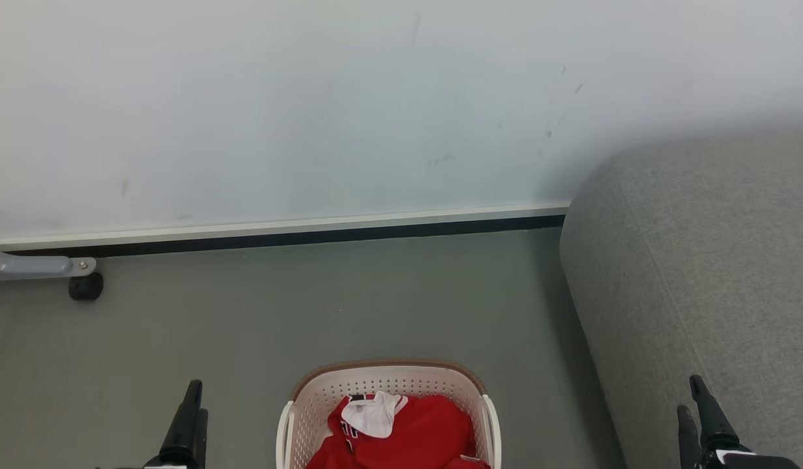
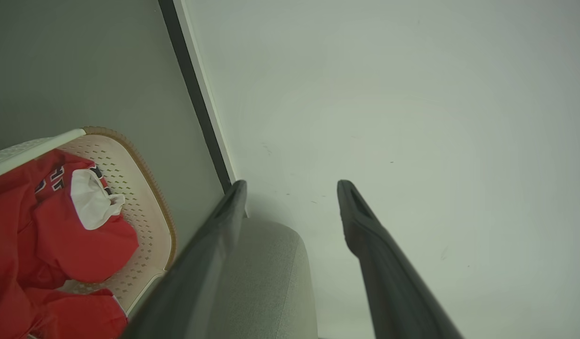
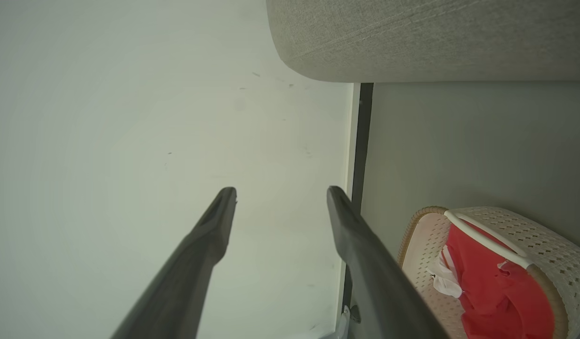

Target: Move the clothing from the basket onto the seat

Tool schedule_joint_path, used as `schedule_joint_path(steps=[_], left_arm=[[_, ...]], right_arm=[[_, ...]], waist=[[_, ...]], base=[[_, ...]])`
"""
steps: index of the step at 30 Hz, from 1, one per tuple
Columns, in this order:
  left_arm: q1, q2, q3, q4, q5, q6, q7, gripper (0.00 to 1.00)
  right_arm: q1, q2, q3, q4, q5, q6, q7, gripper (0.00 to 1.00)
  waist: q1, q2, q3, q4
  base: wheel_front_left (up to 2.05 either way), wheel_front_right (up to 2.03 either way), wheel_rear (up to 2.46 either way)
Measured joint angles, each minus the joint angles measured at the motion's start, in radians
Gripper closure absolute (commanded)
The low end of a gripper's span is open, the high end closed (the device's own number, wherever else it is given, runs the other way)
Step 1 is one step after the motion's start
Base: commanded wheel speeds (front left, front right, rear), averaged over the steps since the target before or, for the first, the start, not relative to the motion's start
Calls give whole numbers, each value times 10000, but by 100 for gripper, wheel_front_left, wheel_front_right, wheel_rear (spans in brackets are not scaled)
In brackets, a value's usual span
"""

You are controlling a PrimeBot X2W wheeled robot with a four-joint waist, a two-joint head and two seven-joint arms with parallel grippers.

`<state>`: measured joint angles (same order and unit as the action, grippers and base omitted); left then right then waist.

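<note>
Left gripper [image 2: 292, 184]: fingers spread wide, released. Right gripper [image 3: 280, 190]: same, spread and released. In the head view they sit on either side of the basket [image 1: 388, 381], both apart from it. The left one is well to its left over the floor [image 1: 349, 306]. The right one is well to its right, showing against the seat [image 1: 701, 273].

Clothing [image 1: 427, 433] is in the basket: a red heap with a white sleeve [image 1: 375, 415] bunched on top toward the basket's far wall. There's a bit of black lettering just left of the sleeve. The heap sits below the brown rim.

The seat stands right of the basket, not touching it, with a strip of floor between them. Its rounded corner runs back to the wall [image 1: 310, 98].

Beyond the basket there's floor, then a dark baseboard [image 1: 277, 238], then the pale wall with a few scuff marks. Far left of the basket, by the baseboard, is a grey frame leg [image 1: 30, 266] on a black castor [image 1: 85, 286].
</note>
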<state>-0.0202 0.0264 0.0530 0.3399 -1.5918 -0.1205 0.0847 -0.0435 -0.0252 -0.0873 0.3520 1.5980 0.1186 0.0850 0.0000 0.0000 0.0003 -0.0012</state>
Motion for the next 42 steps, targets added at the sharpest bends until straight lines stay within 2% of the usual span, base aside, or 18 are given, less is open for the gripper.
schedule_joint_path(steps=[9,18,28,42], left_arm=[[26,6,-169,-290,663,73,-339,0],[25,17,-341,-683,1914,268,-650,0],[22,163,-731,-1060,3760,552,-1022,0],[27,715,-1235,-1377,6510,970,-1519,0]], right_arm=[[1,-4,213,-207,-385,-58,-351,0],[0,-12,579,-508,-1601,-399,-673,0],[-19,-84,1149,-846,-3271,-667,-1053,0],[-33,-316,2036,-1104,-5448,-984,-1547,0]], waist=[[0,0,-36,-29],[0,0,-61,-56],[-1,0,-74,-106],[0,0,-73,-160]], base=[[0,0,0],[0,0,0],[0,0,0],[0,0,0]])
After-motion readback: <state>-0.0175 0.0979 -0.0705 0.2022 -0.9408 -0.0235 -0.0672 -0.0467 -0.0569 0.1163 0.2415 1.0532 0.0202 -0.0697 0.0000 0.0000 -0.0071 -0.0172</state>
